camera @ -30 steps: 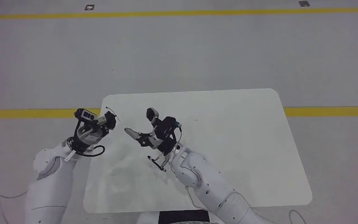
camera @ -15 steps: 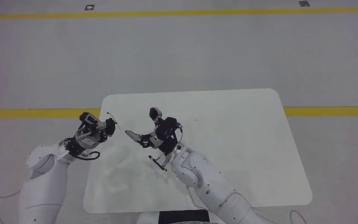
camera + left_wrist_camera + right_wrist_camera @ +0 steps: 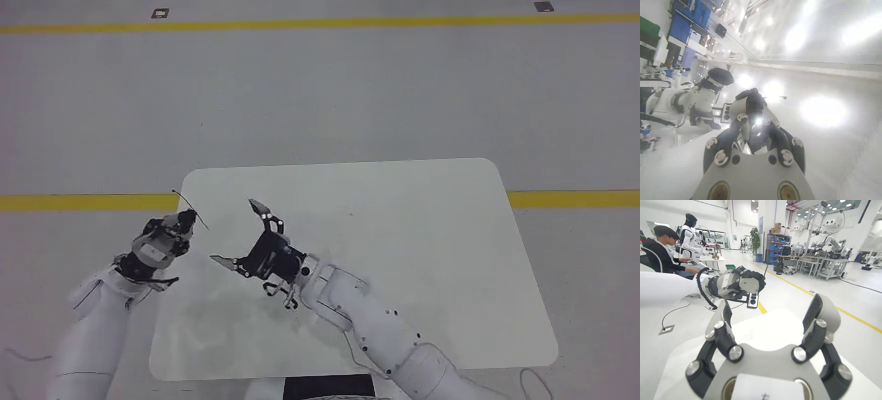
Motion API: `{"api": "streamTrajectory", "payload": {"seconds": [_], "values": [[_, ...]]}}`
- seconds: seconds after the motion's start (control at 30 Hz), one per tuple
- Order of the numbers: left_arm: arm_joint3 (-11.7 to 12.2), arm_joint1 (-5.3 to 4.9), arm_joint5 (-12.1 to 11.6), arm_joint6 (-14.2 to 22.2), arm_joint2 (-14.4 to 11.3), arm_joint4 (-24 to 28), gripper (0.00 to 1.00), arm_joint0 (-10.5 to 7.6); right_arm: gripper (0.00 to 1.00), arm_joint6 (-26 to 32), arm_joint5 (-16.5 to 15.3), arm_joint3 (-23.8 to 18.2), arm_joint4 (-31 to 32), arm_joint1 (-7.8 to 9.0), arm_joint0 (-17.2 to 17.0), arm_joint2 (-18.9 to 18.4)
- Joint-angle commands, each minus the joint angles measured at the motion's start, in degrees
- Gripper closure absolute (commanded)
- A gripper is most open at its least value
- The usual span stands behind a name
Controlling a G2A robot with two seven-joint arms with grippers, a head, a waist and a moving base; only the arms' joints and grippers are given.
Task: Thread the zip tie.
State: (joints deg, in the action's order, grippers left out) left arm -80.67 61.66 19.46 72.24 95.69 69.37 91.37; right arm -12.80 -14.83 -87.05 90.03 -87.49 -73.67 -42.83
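Zip tie: we see it pinched in the left gripper, whose fingers are closed tight on the thin black strand. In the top view one end pokes out toward 11 o'clock and a shorter end toward 4 o'clock. From the left wrist, the left gripper shows its fingers pressed together, with the strand's small head standing clear of them; glare hides the grip itself. From the right wrist, we see the left gripper with the zip tie sticking out of its closed fingers.

This gripper hangs over the 9 o'clock edge of the table.

At 3 o'clock from it, near but apart, is the right gripper. Its jaws are spread wide and hold nothing. In the top view one finger reaches toward 12 o'clock and the other toward 9 o'clock, so the opening faces the zip tie. In its own wrist view the right gripper frames the left one between its two ribbed fingers.

The table is white with rounded corners. A yellow floor line runs from 9 to 3 o'clock beneath it.
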Motion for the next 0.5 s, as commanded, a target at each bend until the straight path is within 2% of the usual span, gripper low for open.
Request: {"api": "streamTrajectory", "payload": {"seconds": [0.0, 0.03, 0.23, 0.33, 0.47], "values": [[-1.14, -1.25, 0.02, -0.39, -0.02, -2.53, 1.0, -0.14, 0.0, 0.04, -1.13, 0.2, -0.07, 0.37, 2.14, 1.59], [-1.43, -1.44, 0.02, -0.5, 0.4, -3.77, 1.0, -0.23, 0.0, 0.04, -1.13, 0.2, -0.07, 0.37, 2.14, 1.59], [-1.45, -1.42, -0.01, -0.88, 0.32, -3.73, 1.0, -0.23, 0.0, 0.34, -0.66, -0.04, -0.07, 0.39, 2.03, 1.57], [-1.92, -1.22, 0.02, -2.67, -1.46, -0.26, 1.0, 0.39, 0.0, 2.58, 0.95, -0.34, -0.07, 0.67, 3.08, 2.39], [-2.1, -1.77, 0.02, -4.53, -3.67, 6.24, 1.0, 1.35, 0.0, 4.31, 5.85, 0.19, -0.07, 1.26, 4.72, 4.51]]}}
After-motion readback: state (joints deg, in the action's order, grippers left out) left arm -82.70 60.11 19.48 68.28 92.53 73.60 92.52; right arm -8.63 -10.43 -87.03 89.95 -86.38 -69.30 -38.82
